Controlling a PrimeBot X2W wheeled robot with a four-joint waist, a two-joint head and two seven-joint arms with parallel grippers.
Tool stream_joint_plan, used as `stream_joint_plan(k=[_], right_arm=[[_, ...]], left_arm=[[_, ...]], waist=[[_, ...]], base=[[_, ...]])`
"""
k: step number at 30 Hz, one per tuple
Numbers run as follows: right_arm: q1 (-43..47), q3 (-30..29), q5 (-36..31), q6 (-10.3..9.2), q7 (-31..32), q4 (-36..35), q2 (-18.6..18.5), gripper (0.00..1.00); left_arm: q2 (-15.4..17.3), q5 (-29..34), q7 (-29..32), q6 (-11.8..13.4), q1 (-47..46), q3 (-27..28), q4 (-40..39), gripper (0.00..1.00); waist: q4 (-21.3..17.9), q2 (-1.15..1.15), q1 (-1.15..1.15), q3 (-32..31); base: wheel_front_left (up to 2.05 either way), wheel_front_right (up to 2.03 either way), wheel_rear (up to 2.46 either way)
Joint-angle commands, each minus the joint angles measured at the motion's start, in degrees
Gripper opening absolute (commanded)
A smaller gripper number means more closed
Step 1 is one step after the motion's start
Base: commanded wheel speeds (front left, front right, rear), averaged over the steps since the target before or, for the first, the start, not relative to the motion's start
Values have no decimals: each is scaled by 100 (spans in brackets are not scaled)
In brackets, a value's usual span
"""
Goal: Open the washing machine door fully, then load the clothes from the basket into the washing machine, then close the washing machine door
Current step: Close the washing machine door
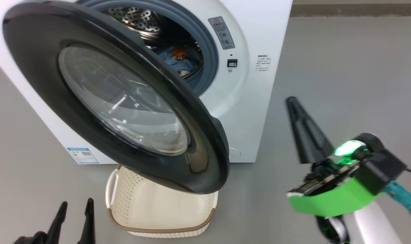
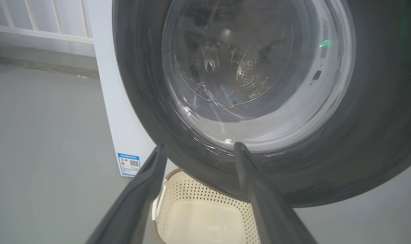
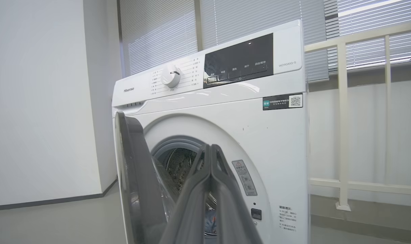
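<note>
Blue animal-print clothes (image 1: pixel 180 57) lie in the white front-loading washing machine (image 1: pixel 259 67), twelve o'clock; cream perforated basket (image 1: pixel 158 210), six o'clock. Your right tool (image 1: pixel 290 100) is pinched shut, empty; left tool (image 1: pixel 76 205) spread. Pushing the glossy black-rimmed round door (image 1: pixel 124 101), the narrow closed tool may skid off.

The washing machine (image 1: pixel 259 84), a white boxy front-loader, is standing on the floor (image 1: pixel 344 67), with its perforated steel drum (image 1: pixel 137 18) and grey gasket (image 1: pixel 210 51) showing at twelve o'clock in the head view. The washing machine door (image 1: pixel 124 101), a glossy black rim around a domed clear window, is hanging open from its nine o'clock side and swinging out over the basket. The clothes (image 1: pixel 181 57), light blue with orange-brown faces, are lying inside the drum. The basket (image 1: pixel 158 210), cream perforated plastic with a brown woven-look rim, is sitting at six o'clock under the door's lower edge, showing its bare bottom.
</note>
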Motion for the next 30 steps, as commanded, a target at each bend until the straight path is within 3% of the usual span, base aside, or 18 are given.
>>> stream_joint_plan(k=[1,7,16,21,30], right_arm=[[-175,301,39,9,-26,-211,47,0],[-201,1233,239,9,-26,-159,102,0],[-193,2197,523,9,-26,657,25,0],[-211,2347,589,9,-26,1141,-20,0],[-351,2096,582,9,-26,1757,-55,0]], left_arm=[[47,90,-37,-15,-51,170,-172,100],[-28,98,-37,-15,19,119,-226,100],[-60,41,-37,-15,-84,74,-231,100],[-87,23,-37,-15,-157,26,-217,100],[-119,-19,-37,-15,-323,-45,-199,100]], waist=[[79,0,0,-51],[213,0,0,-22],[407,0,0,160],[483,0,0,301],[572,0,0,527]], base=[[0,0,0],[0,0,0],[0,0,0],[0,0,0],[0,0,0]])
